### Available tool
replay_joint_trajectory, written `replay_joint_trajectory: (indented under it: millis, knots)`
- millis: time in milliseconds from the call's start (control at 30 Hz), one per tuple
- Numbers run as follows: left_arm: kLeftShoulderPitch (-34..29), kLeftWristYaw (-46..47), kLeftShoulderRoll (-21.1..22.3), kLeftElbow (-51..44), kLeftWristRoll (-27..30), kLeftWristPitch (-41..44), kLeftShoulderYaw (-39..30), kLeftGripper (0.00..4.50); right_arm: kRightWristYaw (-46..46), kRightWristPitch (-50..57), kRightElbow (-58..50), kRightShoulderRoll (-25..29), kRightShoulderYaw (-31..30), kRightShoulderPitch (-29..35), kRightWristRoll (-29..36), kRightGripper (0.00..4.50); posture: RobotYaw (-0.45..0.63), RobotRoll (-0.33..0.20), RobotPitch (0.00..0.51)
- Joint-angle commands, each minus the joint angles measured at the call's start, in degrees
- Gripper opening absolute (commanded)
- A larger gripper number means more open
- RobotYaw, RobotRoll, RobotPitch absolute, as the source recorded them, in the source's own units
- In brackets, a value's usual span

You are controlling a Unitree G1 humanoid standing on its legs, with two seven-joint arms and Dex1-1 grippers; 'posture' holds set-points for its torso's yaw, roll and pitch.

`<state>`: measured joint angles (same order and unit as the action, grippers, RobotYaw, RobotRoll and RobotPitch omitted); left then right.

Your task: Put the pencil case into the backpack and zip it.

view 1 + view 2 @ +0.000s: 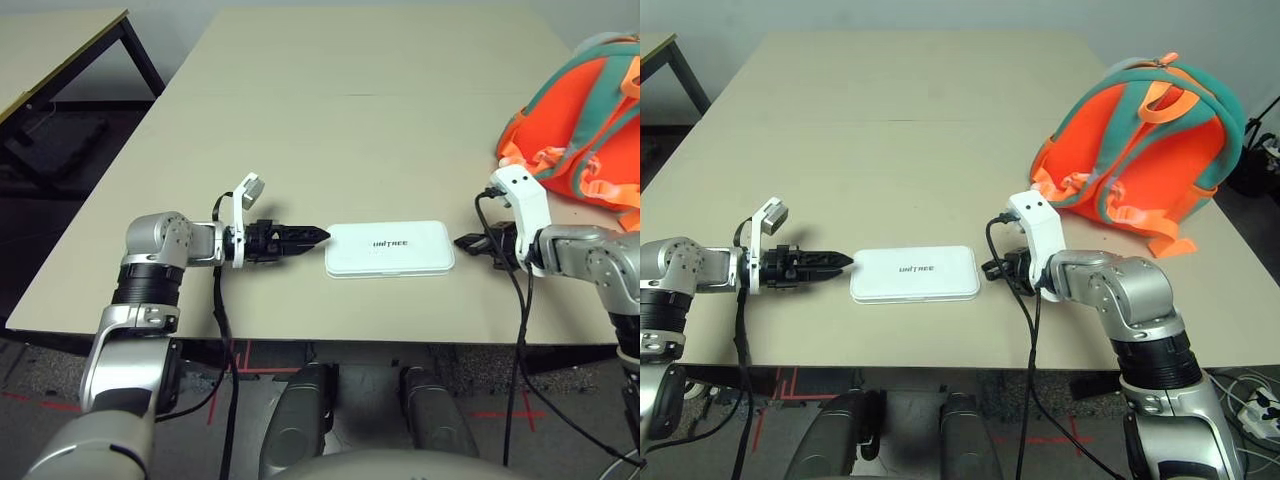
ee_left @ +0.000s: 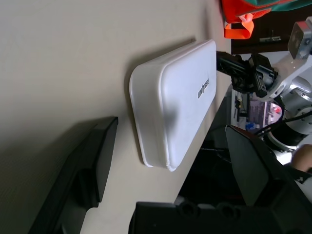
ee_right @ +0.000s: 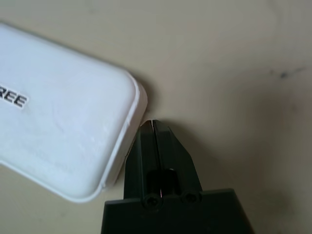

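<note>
A pale beige counter runs away from the robot, its near edge passing under both arms. On its right side stands a small rounded backpack, bright orange with teal trim and straps, its orange webbing and buckles spilling onto the surface. Beyond the counter's left side is another table with a pale top and dark legs, standing apart. The robot's silver forearms reach in from either side, each with a white bracket and dark cables; the right arm lies between the near edge and the backpack, so it stands in the way of a straight path from the robot's body to the bag. Near the front edge, between the two claws, the white pencil case lies flat, a rounded rectangle with small black UNITREE lettering on top. The left claw is spread wide, its two black fingers well apart and pointing at one short end of the case, with nothing held. The right claw is closed, fingertips together, empty, just beside the opposite short end; I can't tell whether it touches. Black cables hang from the right wrist over the counter's near edge, down toward the grey floor, which has red markings.
</note>
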<state>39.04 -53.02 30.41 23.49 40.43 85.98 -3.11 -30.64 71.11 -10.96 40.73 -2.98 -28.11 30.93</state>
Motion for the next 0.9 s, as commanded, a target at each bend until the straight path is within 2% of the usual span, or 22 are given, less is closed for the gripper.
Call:
replay_joint_trajectory:
  millis: [33,333,600,900]
  knots:
    - [-2.7,1.2,-2.2,0.8,-0.4,4.9,5.9,4.50,-0.2,0.5,0.2,-0.8,-0.9,-0.2,-0.6,0.01,0.05,0.000,0.191]
    - [-3.5,1.8,-3.2,1.0,0.2,6.5,11.8,4.50,0.1,3.7,-2.9,-1.9,0.0,-0.4,0.3,0.01,0.04,0.000,0.192]
    - [-3.2,2.8,-4.4,1.3,0.5,6.5,12.8,4.50,1.0,6.5,-6.0,-1.5,1.6,2.5,0.0,0.01,0.02,0.000,0.188]
    - [-5.4,3.5,-4.2,-1.6,3.0,6.5,14.8,4.50,2.9,5.2,-5.1,-3.6,0.6,1.7,-1.5,0.01,0.02,0.000,0.186]
